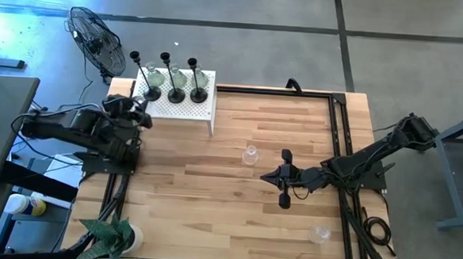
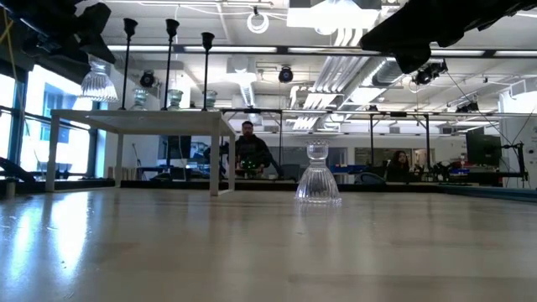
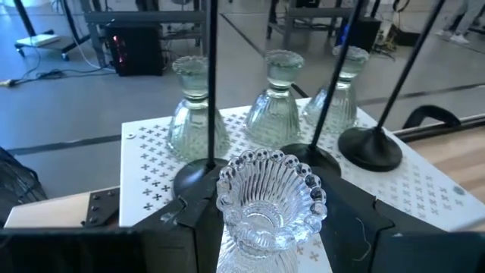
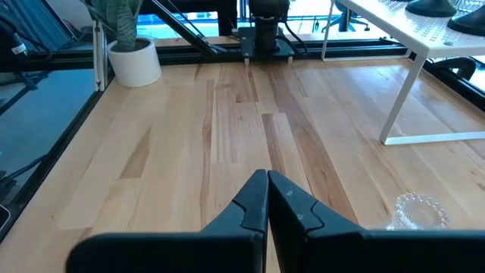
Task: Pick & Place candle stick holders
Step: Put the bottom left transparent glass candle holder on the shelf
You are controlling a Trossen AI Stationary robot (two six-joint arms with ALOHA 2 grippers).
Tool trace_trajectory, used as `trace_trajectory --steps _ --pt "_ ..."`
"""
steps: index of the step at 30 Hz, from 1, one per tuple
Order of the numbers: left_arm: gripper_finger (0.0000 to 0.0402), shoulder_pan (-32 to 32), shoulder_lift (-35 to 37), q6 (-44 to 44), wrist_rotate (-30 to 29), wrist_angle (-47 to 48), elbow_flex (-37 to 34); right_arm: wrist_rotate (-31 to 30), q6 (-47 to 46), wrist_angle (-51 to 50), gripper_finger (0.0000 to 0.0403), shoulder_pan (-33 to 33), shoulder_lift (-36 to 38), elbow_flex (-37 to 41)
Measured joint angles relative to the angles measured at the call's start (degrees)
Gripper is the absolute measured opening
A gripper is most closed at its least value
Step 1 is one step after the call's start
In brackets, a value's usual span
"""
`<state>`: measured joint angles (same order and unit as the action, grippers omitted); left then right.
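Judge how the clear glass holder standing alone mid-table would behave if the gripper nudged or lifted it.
The glass holder looks rigid and brittle. Its flared base is wider than its neck, so it probably slides before tipping. The smooth ribbed glass may slip in the gripper, and if toppled it would likely roll on the table.

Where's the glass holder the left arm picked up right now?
The clear glass holder sits between the left gripper's fingers, held above the near edge of the white stand, in front of three glass holders and the black ones.

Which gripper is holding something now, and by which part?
The left gripper holds a clear glass candle holder by its neck, cup upward. The right gripper is shut on nothing.
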<state>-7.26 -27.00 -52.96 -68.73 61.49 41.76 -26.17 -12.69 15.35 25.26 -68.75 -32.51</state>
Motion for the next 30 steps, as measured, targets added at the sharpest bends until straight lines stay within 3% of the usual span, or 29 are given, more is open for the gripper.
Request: trace_trajectory --steps 13,21,30 --pt "0.0166 6.02 -0.53 0.44 0.72 -1.3 -0.01 0.21 1.86 1.66 0.0 0.0 0.0 0.0" --pt "0.0166 10.08 -0.57 10.47 4.08 -14.44 -4.31 0.22 2.46 1.97 0.0 0.0 0.0 0.0" --pt "0.0166 19.82 -1.14 18.52 11.45 -21.0 -4.68 1.13 2.67 2.1 0.0 0.0 0.0 0.0"
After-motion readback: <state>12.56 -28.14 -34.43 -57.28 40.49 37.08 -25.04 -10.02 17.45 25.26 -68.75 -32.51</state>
